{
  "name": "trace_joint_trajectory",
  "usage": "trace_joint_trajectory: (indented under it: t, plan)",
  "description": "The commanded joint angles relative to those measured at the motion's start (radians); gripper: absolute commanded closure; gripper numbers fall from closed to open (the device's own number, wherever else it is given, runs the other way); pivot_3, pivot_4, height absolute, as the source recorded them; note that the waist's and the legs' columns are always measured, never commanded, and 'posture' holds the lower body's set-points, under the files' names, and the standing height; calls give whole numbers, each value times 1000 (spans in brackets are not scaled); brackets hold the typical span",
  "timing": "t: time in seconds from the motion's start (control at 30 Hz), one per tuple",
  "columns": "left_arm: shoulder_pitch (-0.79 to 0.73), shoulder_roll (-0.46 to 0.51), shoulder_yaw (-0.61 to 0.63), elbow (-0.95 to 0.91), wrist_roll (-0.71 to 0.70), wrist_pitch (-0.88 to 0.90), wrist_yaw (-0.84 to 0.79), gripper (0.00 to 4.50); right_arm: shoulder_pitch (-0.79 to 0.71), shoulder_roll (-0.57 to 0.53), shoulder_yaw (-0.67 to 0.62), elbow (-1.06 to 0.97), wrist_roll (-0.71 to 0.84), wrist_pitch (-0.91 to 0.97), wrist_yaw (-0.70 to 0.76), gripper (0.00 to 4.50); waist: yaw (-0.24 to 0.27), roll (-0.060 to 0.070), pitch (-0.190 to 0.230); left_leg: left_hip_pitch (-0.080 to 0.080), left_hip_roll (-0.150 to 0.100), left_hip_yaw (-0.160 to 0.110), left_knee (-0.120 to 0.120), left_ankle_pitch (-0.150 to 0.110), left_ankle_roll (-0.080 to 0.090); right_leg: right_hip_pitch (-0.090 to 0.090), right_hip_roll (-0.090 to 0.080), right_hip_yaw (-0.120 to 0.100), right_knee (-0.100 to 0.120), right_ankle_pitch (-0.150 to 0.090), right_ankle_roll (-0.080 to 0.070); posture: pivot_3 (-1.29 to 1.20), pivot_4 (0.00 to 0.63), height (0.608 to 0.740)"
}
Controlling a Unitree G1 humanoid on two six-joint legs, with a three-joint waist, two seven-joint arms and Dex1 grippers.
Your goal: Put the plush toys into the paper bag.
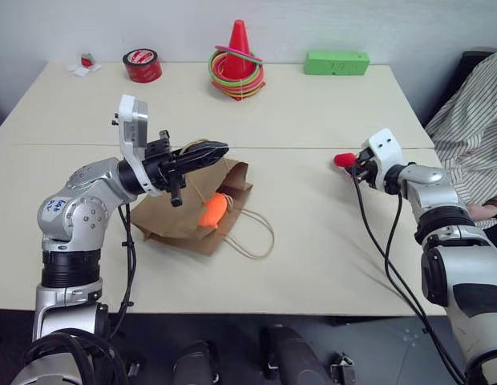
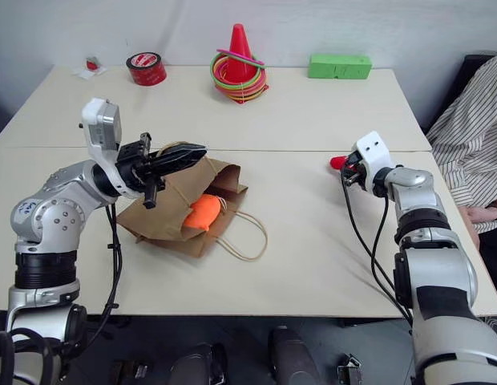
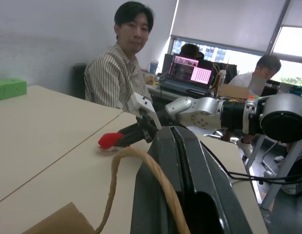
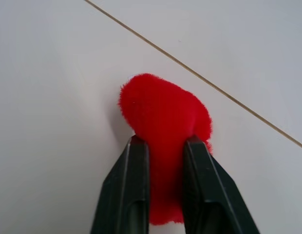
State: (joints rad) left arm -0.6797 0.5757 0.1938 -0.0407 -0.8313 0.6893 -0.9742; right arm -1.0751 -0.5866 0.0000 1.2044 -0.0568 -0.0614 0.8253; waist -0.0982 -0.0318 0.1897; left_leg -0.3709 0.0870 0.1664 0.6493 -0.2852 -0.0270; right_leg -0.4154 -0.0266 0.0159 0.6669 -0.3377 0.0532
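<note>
Tables [image 1: 313, 120] joined by a seam stand against a white wall [image 1: 393, 24].

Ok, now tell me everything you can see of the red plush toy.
The red plush toy is small, rounded and bright red, with short fuzzy pile that looks soft. It is held a little above the pale table near the seam between the two tabletops, far to the right of the paper bag. The right gripper has its two black fingers pressed against the toy's sides, squeezing its near end narrow, while the far end bulges out round. A whitish patch shows on its underside.
</note>
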Motion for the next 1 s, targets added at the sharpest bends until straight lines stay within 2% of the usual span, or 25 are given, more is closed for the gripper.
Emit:
trace_joint_trajectory:
  t: [0.03,0.1,0.17,0.23,0.3,0.37,0.47,0.57,0.77,1.0]
  plan:
    - [-43,27,58,-37,-88,64,11,4500,53,20,9,-277,111,105,255,4435,-3,0,0,0,0,0,0,0,0,0,0,0,0,0,0,0,150,740]
    - [-78,26,102,-5,-176,144,45,4500,186,20,66,-700,237,346,389,4435,0,0,0,0,1,0,-1,0,0,0,1,0,0,0,0,0,150,740]
    - [-83,54,98,4,-198,199,26,4500,275,42,111,-1016,320,524,386,4435,2,1,0,-1,3,-2,-1,0,-2,-1,2,0,1,0,0,0,150,740]
    - [-80,79,83,7,-197,226,5,4500,302,92,129,-1167,355,634,318,4435,1,1,0,-1,4,-2,-1,-1,-4,-2,2,-1,2,-1,-1,0,150,740]
    - [-87,89,78,20,-193,239,-2,4500,305,163,160,-1234,357,698,244,4435,4,1,1,-1,4,-2,0,-1,-4,-2,2,-2,4,-2,-2,0,150,740]
    - [-98,94,76,33,-189,250,-7,4500,297,242,190,-1242,341,723,167,4435,10,1,0,-1,4,-2,3,-1,-4,-2,1,-2,5,-2,-3,0,150,740]
    - [-112,98,77,50,-200,288,-4,4500,283,358,255,-1183,240,620,24,4435,13,1,0,-1,2,-2,4,0,-2,-2,0,-3,6,-1,-3,0,150,740]
    - [-116,104,73,51,-202,315,-9,4500,230,469,252,-1071,197,561,-100,4435,13,0,0,-2,1,-2,3,0,-2,-3,0,-3,6,-1,-3,0,150,740]
    - [-116,85,96,46,-246,354,1,4500,149,573,279,-792,97,475,-256,4435,11,-1,0,-9,2,0,3,0,-2,-12,-1,-2,7,-1,-3,0,150,740]
    - [-109,83,91,45,-240,345,-1,4500,119,622,324,-570,9,345,-283,4436,-10,-1,0,-12,2,0,4,0,-2,-14,-1,-1,8,-1,-3,0,150,740]
